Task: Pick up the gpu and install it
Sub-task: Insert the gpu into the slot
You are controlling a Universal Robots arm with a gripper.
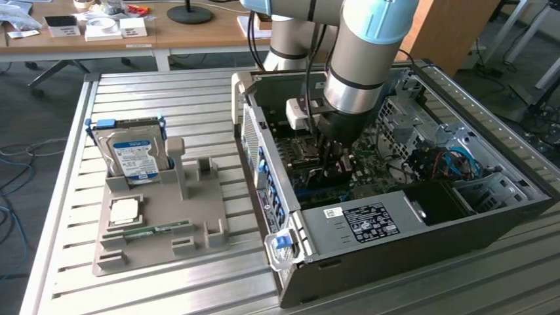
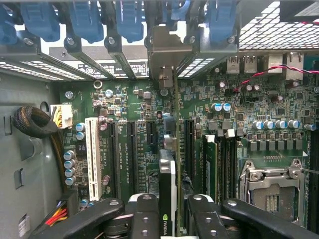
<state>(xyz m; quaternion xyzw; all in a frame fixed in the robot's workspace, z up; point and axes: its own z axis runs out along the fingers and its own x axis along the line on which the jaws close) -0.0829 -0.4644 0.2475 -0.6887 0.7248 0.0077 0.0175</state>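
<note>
One arm: we see the gripper (image 1: 337,172) lowered inside the open computer case (image 1: 490,216), above the motherboard (image 2: 134,107).
Fingers: we read the two black fingers (image 2: 144,216) as clamped on the gpu (image 2: 168,199), one on each face of the card.
Gpu position: we see it held on edge, upright over the motherboard expansion slots, its silver bracket (image 2: 167,55) at the case's rear slot wall beneath the blue clips (image 2: 89,20).
Landmark, case: we note the gray parts tray (image 1: 162,216) beside the case on the slatted surface (image 1: 52,216).
Tray contents: hard drive (image 1: 133,156) standing upright; RAM stick (image 1: 149,231) standing on its long edge.
</note>
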